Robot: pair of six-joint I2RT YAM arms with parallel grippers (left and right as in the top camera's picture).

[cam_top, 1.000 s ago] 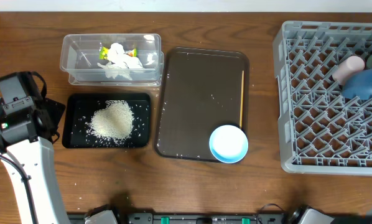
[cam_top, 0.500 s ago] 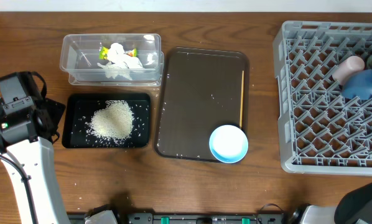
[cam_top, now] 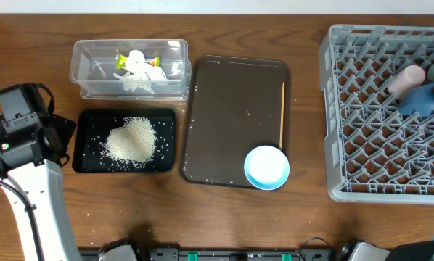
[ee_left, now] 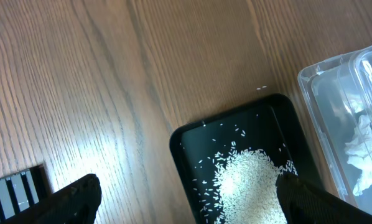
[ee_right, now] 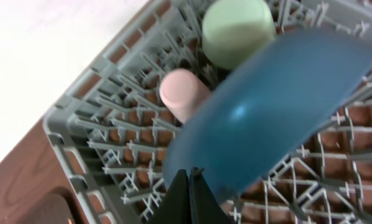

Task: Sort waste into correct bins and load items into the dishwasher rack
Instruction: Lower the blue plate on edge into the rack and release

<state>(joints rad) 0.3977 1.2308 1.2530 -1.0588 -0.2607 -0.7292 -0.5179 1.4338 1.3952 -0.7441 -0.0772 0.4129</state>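
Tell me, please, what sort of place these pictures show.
Probably a robot workbench staged as a dish-clearing station: a wooden table carries a grey dishwasher rack, a black tray of rice and a clear tub holding tissue.

white left arm (cam_top: 35, 210), black wrist housing (cam_top: 19, 127), black fingers (ee_left: 74, 198)

The pincer (ee_right: 189, 175), pressed closed, meets a blue plate (ee_right: 279, 106) leaning in the rack (ee_right: 99, 124); a pink cup (ee_right: 181, 93) and green bowl (ee_right: 236, 31) sit farther back.
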